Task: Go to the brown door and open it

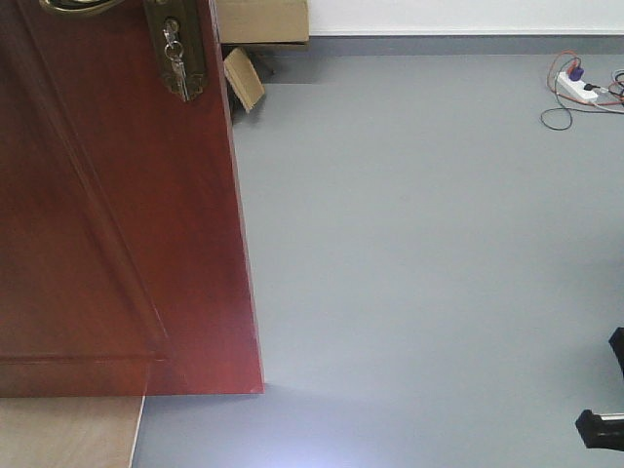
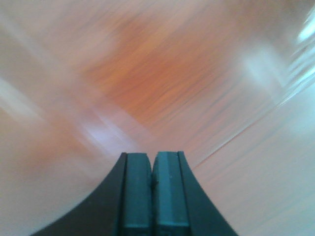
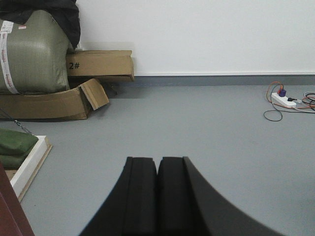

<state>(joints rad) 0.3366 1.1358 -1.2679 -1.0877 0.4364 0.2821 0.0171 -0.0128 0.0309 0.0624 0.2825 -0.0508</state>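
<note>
The brown door (image 1: 107, 214) fills the left of the front view, swung ajar, its free edge running down to the floor. A brass lock plate with keys (image 1: 175, 49) and part of a brass handle (image 1: 78, 6) sit at its top. In the left wrist view my left gripper (image 2: 152, 156) is shut and empty, close to a blurred brown wooden surface (image 2: 147, 73). My right gripper (image 3: 158, 160) is shut and empty over the grey floor, and a sliver of the door (image 3: 12, 211) shows at that view's bottom left.
Grey floor (image 1: 429, 244) spreads right of the door. Cardboard boxes (image 3: 98, 66) and a green sack (image 3: 32, 54) stand by the far wall. A power strip with cables (image 1: 580, 93) lies at far right. A white-edged board (image 3: 29, 162) lies at left. Black robot parts (image 1: 604, 424) sit at bottom right.
</note>
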